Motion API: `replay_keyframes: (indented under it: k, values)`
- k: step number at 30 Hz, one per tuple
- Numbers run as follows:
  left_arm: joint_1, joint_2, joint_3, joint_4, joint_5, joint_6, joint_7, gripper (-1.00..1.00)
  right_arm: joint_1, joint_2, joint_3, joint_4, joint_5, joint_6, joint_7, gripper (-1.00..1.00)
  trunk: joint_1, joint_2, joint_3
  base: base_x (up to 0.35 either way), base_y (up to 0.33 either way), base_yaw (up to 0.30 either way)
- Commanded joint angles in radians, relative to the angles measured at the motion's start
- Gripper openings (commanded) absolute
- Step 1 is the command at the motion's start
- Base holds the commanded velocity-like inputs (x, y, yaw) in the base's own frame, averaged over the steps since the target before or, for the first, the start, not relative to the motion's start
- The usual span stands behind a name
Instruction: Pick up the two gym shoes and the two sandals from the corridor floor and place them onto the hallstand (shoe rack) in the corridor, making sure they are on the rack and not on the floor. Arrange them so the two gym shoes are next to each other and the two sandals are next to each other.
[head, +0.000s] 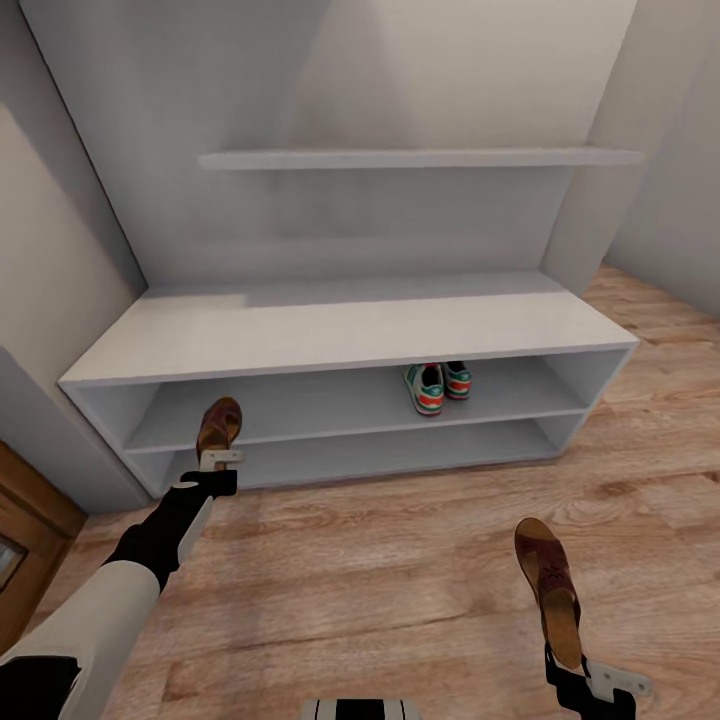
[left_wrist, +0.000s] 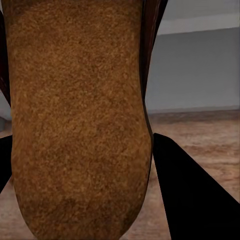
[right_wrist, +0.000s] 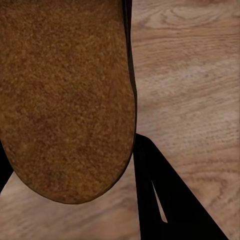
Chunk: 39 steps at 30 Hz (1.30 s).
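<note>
Head view: sneakers paired on rack upper shelf; left gripper clamps sandal at shelf edge for placing; right gripper clamps second sandal over floor, waiting.

In the head view, the right gripper is cut by the bottom edge, lower right, but its jaws can be seen on the heel end of the sandal. At centre, the gym shoes lie partly under the hallstand top, toes hidden, laces too small to make out. In the left wrist view the other sandal runs off the top edge and covers most of the left gripper
</note>
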Motion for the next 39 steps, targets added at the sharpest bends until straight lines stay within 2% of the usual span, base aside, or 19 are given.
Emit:
replay_keyframes:
  k: [1, 18, 26, 39]
  values:
    - [0.0, 0.001, -0.005, -0.002, 0.005, 0.006, 0.007, -1.0, 0.0, 0.0, 0.0, 0.0, -0.009, -0.003, 0.003, -1.0, 0.0, 0.0, -0.001, 0.029, 0.0, 0.0]
    - [0.0, 0.002, -0.005, -0.002, 0.004, 0.006, 0.007, -1.0, 0.0, 0.0, 0.0, 0.0, -0.009, -0.003, 0.003, -1.0, 0.0, 0.0, -0.001, 0.267, 0.0, 0.0]
    - [0.0, 0.002, -0.004, -0.002, 0.004, 0.004, 0.008, -1.0, 0.0, 0.0, 0.0, 0.0, -0.009, -0.003, 0.003, -1.0, 0.0, 0.0, -0.001, 0.053, 0.0, 0.0]
    - [0.0, 0.003, -0.004, -0.002, 0.004, 0.004, 0.008, -1.0, 0.0, 0.0, 0.0, 0.0, -0.009, -0.003, 0.004, -1.0, 0.0, 0.0, -0.001, 0.196, 0.046, 0.0]
